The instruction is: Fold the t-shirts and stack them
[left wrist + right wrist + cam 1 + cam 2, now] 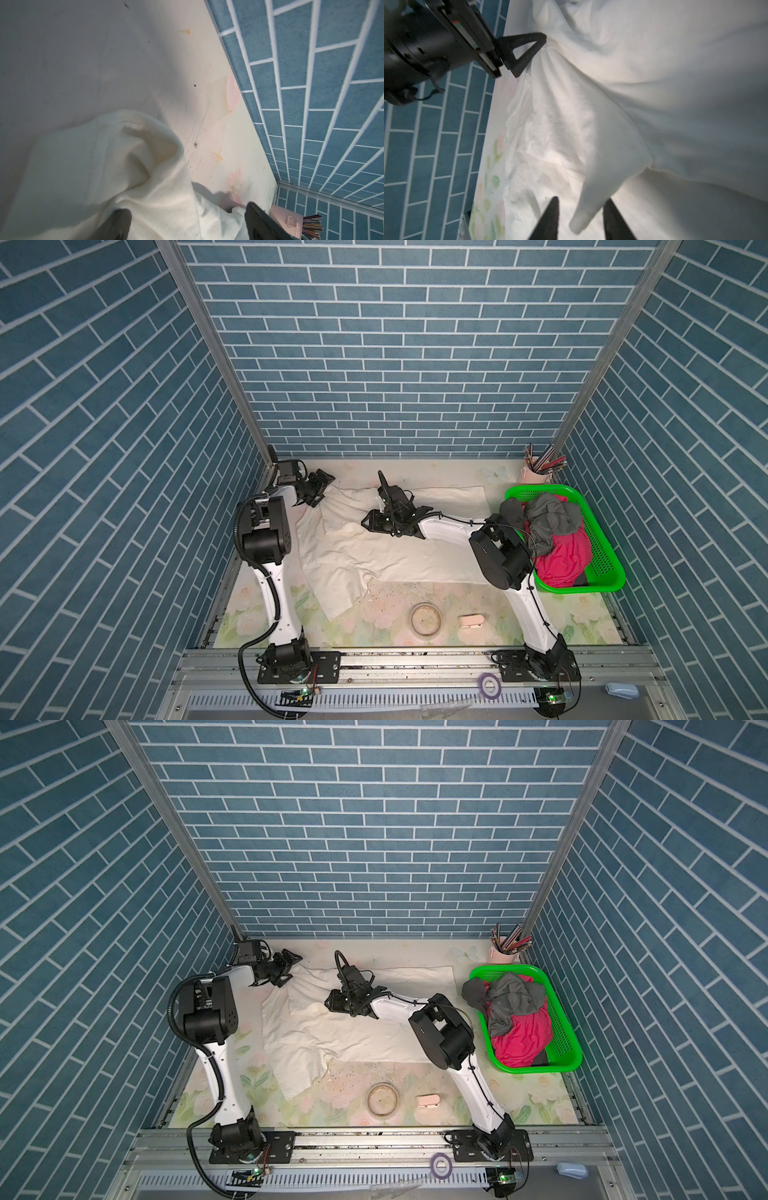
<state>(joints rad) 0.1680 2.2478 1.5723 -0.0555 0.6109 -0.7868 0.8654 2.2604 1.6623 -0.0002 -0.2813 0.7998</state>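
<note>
**Shirts wait in the basket as one is worked on the table.** A bright green plastic mesh basket (600,539) at the table's right edge holds a crumpled dark grey t-shirt (548,518) heaped on a magenta t-shirt (567,562). Behind it, in the far right corner, a pale pink cup (536,476) bristles with thin coloured sticks (546,460).

The large cream-white t-shirt (374,556) lies outside the basket. It is spread in soft, rumpled folds across the middle of the floral-patterned table (478,601), with one part trailing toward the near left.

The left gripper (188,207) stands over the shirt's far left corner, jaws spread wide, cloth between them and nothing pinched. The right gripper (581,200) reaches across the middle. Its dark pointed fingers (550,218) are parted around a raised cone of the fabric, not clamped on it.

Near the front, a round clear dish (426,619) and a small pink case (471,621) sit on bare table.
</note>
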